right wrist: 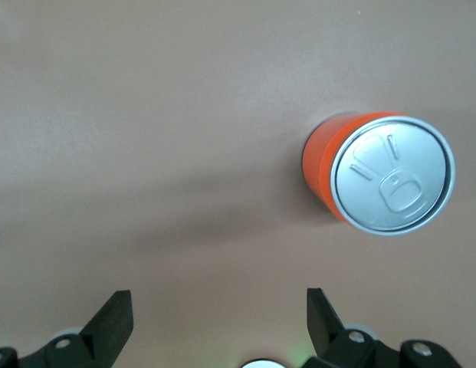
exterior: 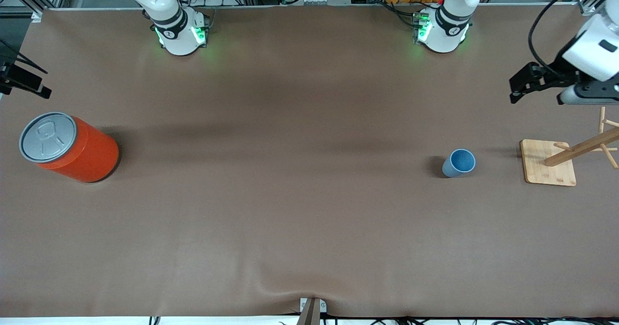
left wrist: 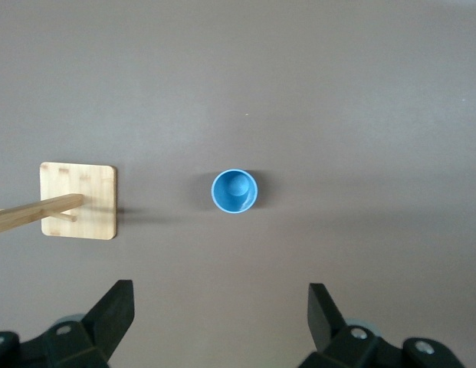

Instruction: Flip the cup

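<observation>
While the right gripper (right wrist: 215,322) hangs spread and empty above the orange can (exterior: 72,147) at its end of the table, the cup (exterior: 458,163) stands upright beside the wooden rack (exterior: 549,162), with the left gripper (exterior: 532,83) released and empty above the table near that rack.

The cup (exterior: 458,163) (left wrist: 234,192) is a small light-blue plastic tumbler, plain and matte, tapered, with no handle. It stands upright on its narrower base, its open mouth facing up so that the round bottom inside shows. It rests alone on the brown table cover toward the left arm's end of the table.
</observation>
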Robot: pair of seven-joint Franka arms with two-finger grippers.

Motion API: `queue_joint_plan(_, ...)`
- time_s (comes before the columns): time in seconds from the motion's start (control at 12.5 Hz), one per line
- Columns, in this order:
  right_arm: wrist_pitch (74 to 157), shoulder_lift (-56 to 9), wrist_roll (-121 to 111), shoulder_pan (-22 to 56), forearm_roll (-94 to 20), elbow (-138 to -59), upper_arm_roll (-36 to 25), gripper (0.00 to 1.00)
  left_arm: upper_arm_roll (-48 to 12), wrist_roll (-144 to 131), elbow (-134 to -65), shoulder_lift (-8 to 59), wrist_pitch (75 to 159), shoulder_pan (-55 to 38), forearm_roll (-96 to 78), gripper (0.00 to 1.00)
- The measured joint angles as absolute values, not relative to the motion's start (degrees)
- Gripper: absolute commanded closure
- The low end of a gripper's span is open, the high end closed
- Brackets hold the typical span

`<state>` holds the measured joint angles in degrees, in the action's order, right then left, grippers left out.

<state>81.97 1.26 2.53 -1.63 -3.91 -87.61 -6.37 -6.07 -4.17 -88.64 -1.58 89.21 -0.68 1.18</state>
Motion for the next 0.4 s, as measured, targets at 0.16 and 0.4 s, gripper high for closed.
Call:
queue_joint_plan(0.16,80.74,1.26,3.20,-1.37,-4.02,-87.62,-5.91,0.00,-4.11,-2.33,-89.96,-2.95,88.18,-0.69,1.00,0.00)
queue_joint_plan(0.4,78.92,1.26,3.35,-1.33,-4.04,-87.62,-5.87,0.00,-3.33,-1.92,-91.63,-4.98,88.08,-0.71,0.98,0.00)
